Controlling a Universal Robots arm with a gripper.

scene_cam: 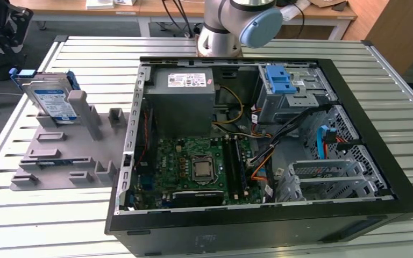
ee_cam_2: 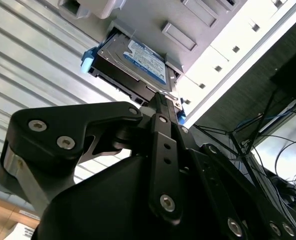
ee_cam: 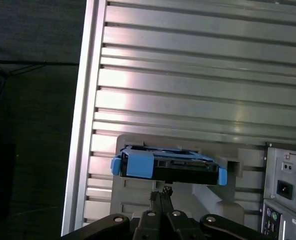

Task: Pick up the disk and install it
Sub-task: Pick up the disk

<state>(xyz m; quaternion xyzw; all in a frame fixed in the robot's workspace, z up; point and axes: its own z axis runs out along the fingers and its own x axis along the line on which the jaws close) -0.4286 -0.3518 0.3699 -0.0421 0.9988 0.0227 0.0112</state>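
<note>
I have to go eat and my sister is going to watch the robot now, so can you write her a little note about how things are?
Hand: shut, holding nothing, and pointed at the disk in both wrist views.
Disk: stands on edge in the gray holder on the table. It is on the exterior view's left of the open computer case, and nothing touches it.
Done: nothing yet.
Left: picking the disk up and installing it.

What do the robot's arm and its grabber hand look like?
The arm is a round silver-grey tube with a light blue cap on its joint. The gripper is black metal, made of jointed bars dotted with shiny silver bolts.
</note>
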